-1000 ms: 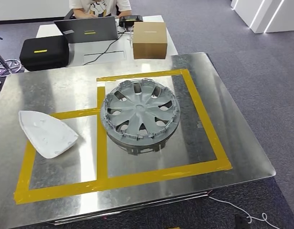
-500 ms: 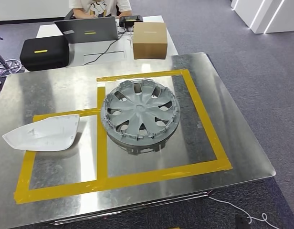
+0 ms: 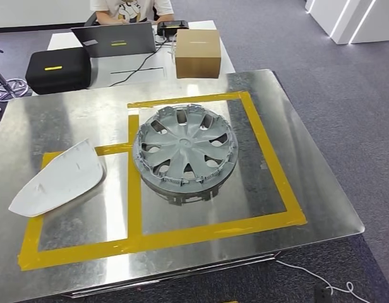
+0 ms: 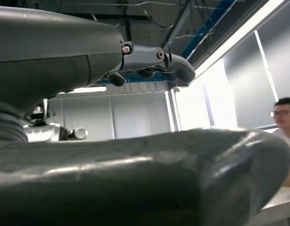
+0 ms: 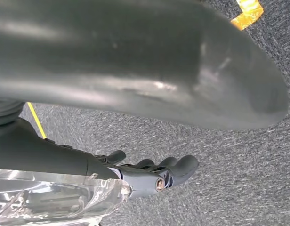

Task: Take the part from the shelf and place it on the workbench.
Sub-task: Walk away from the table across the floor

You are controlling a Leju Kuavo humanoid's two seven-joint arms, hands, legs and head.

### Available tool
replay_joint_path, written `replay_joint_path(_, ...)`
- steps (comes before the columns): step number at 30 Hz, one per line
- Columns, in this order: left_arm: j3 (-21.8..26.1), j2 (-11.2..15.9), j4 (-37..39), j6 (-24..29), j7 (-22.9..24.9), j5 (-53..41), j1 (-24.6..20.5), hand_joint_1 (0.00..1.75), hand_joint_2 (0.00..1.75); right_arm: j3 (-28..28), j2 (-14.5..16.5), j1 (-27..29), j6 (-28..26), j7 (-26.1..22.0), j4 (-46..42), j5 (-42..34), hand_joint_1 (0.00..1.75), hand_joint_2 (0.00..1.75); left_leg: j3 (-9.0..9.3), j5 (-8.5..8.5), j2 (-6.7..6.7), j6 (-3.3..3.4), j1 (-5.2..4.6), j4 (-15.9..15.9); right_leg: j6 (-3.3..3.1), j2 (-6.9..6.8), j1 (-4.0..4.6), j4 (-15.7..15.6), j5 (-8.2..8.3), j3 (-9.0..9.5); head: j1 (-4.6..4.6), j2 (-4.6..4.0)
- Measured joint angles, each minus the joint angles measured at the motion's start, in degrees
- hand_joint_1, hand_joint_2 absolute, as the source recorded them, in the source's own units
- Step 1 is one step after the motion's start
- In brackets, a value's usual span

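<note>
**Left hand** (image 4: 65, 61): fingers (image 4: 172, 66) released, stretched out straight and well apart from the thumb (image 4: 207, 179). Nothing lies between them. Ceiling and bright wall panels lie beyond. A person (image 4: 284, 113) is at the far edge of the left wrist view.

**Right hand** (image 5: 100, 165): fingers (image 5: 175, 167) released, lightly curved and apart from the thumb (image 5: 154, 66), grasping nothing. A clear plastic sheet (image 5: 47, 197) shows beside the hand's base; I cannot tell what it is. Grey carpet (image 5: 225, 179) with scraps of yellow tape lies beyond.

**Part** (image 3: 59, 180): a white, curved, teardrop-shaped shell lying on the table (image 3: 316, 189), apart from both hands. It sits in the left taped box. Its broad rounded end is near the tape divider, close to the hubcap without touching it. Its narrow tip points toward the table's left edge and crosses the box's left tape strip.

**Hubcap** (image 3: 185, 151): grey, multi-spoke, lying flat inside the right taped square, near that square's left side.

**Tape** (image 3: 273, 164): yellow strips marking two adjoining boxes on the metal table top, the right one larger.

**Rear table** (image 3: 135, 76): white, just behind the metal one. It carries a black case (image 3: 59, 68), a laptop (image 3: 115, 39), a cardboard box (image 3: 198, 53) and a black cable. A person (image 3: 131, 7) sits behind it.
</note>
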Motion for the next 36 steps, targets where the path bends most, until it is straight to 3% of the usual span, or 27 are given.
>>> replay_joint_path(8, 12.9, -3.2, 0.5, -1.4, -5.4, -6.8, 0.4, 0.00, 0.00, -1.1, 0.0, 0.0, -0.2, 0.0, 0.0, -0.8, 0.00, 0.00, 0.00, 0.00, 0.00, -0.01, 0.01, 0.0, 0.01, -0.01, 0.01, 0.0, 0.01, 0.01, 0.00, 0.00)
replay_joint_path(19, 27.3, -7.5, 1.4, -1.6, -6.0, -16.6, -1.6, 0.00, 0.00, -1.8, 0.0, 0.0, -0.3, 0.0, 0.0, -1.3, 0.00, 0.00, 0.04, -0.02, -0.02, -0.02, 0.04, 0.0, -0.02, -0.05, 0.03, 0.0, -0.02, 0.02, 0.00, 0.00)
replay_joint_path(29, 30.7, -8.8, 1.5, -2.5, -4.2, -18.6, -2.2, 0.00, 0.00, -2.5, 0.0, 0.0, -0.4, -0.2, 0.0, -1.4, 0.00, 0.00, 0.05, -0.01, -0.02, -0.03, 0.06, 0.0, -0.01, -0.06, 0.04, 0.0, 0.00, 0.05, 0.00, 0.00)
replay_joint_path(36, 27.9, -11.9, 0.3, -5.2, 4.7, -18.7, 2.2, 0.00, 0.00, -2.7, 0.1, 0.0, -0.6, 0.5, 0.0, -1.3, 0.00, 0.00, 0.08, -0.07, 0.00, -0.06, 0.06, 0.0, -0.03, -0.03, 0.03, 0.0, -0.01, 0.03, 0.01, 0.00)
